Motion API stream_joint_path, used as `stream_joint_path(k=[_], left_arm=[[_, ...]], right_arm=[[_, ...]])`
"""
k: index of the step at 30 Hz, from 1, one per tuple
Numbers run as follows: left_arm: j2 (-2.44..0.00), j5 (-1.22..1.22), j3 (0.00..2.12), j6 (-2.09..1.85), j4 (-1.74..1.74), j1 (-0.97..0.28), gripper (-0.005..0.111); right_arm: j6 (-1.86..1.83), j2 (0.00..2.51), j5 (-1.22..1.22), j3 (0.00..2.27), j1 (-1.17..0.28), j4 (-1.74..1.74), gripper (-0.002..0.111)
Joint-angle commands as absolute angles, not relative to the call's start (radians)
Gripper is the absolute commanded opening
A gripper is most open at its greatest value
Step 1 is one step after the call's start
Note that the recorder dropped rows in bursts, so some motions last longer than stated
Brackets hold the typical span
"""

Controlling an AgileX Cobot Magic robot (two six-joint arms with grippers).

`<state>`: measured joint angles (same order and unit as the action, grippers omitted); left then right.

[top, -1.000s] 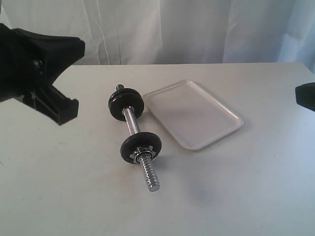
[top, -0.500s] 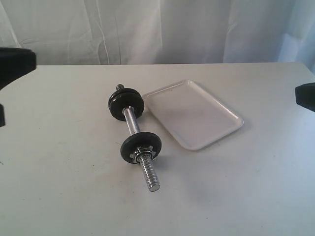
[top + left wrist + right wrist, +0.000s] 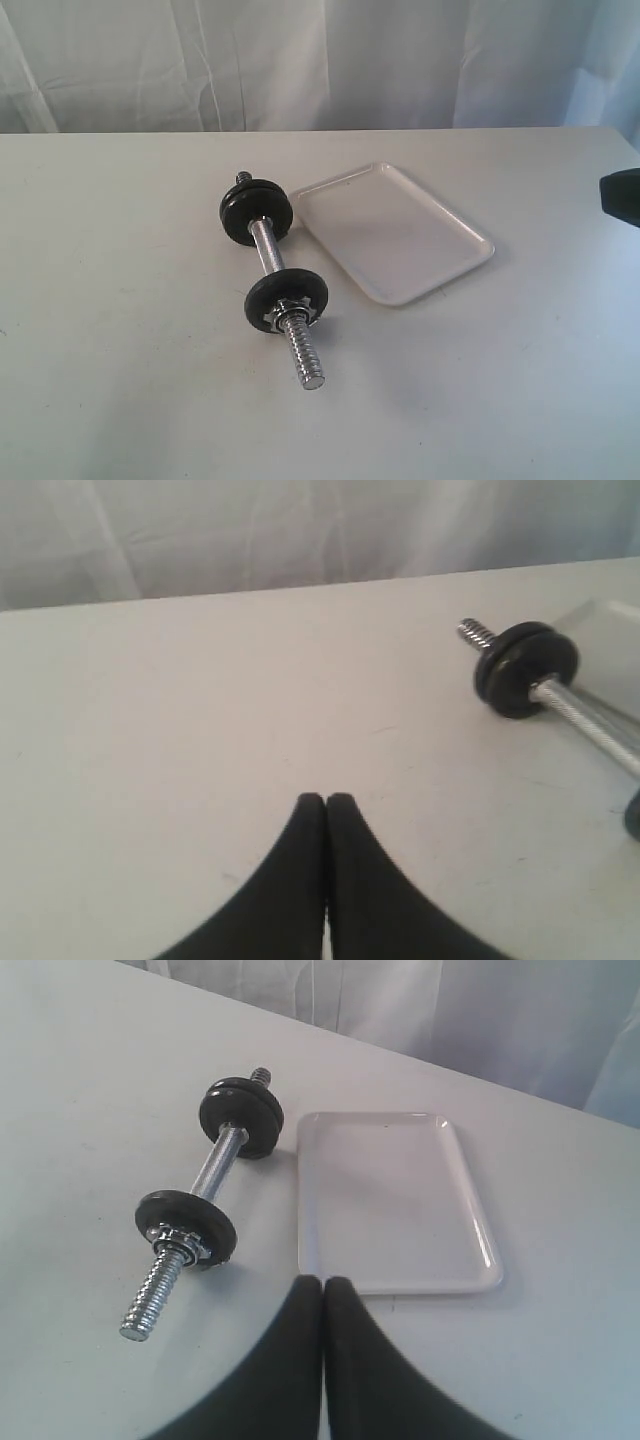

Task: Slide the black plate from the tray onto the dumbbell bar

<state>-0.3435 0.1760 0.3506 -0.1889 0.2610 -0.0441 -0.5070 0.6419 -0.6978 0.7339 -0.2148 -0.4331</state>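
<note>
Left gripper (image 3: 326,800) pressed together, gripping nothing. Centre-left, the dumbbell bar (image 3: 266,245) seems to carry the black plate (image 3: 290,283) already, since the tray (image 3: 455,270) right of centre has no disc. Right gripper (image 3: 324,1282) is pressed together too. That plate's probably heavy, stiff and slick, so I'd pinch across its rim.

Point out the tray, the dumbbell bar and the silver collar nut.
tray (image 3: 395,235), exterior view, on its bare floor.
dumbbell bar (image 3: 267,248), exterior view, on the smooth middle shaft.
collar nut (image 3: 288,309), exterior view, on its silver face.
</note>
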Motion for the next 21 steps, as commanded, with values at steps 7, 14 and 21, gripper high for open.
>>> stream_joint_path(k=[7,14,21], left_arm=[[-0.165,0.183,0.171,0.03,0.102,0.051,0.0],[-0.097,0.181,0.087,0.079,0.081,0.058,0.0],[-0.052,0.181,0.01,0.079,0.081,0.058,0.0]], right_arm=[[-0.513,0.637,-0.692,0.73,-0.208,-0.437,0.0],[-0.494,0.637,-0.692,0.73,-0.208,-0.437,0.0],[-0.494,0.637,-0.692,0.73,-0.208,-0.437,0.0]])
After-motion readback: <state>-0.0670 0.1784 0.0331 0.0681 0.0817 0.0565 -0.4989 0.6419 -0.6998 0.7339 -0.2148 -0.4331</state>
